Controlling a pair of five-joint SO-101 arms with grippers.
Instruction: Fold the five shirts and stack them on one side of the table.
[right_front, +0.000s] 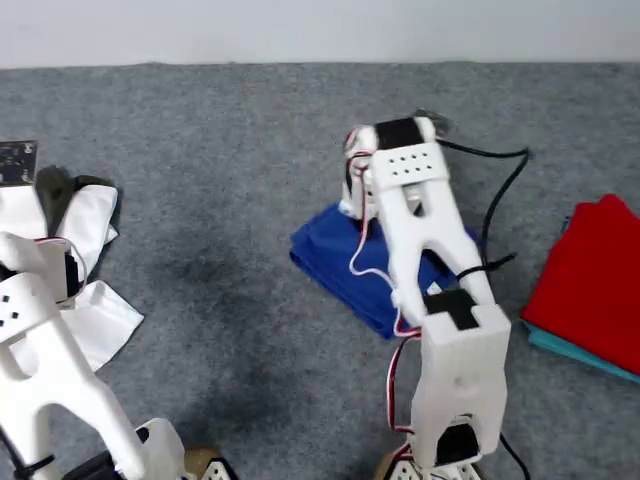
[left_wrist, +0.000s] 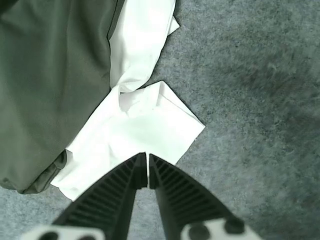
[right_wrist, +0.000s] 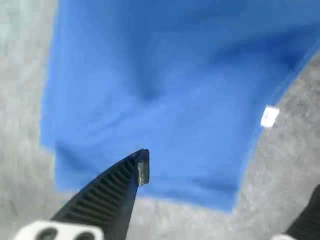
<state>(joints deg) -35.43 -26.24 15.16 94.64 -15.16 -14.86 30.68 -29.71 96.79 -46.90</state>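
A folded blue shirt lies mid-table, and my right arm stretches over it. In the right wrist view my right gripper hangs open just above the blue shirt, near one of its edges. At the table's left lie a crumpled white shirt and a dark olive shirt. My left arm stands above them. My left gripper is shut with nothing in it, over a corner of the white shirt, with the olive shirt beside it.
A folded red shirt rests on a teal one at the table's right edge. Grey carpet-like cloth covers the table. A black cable trails beside the right arm.
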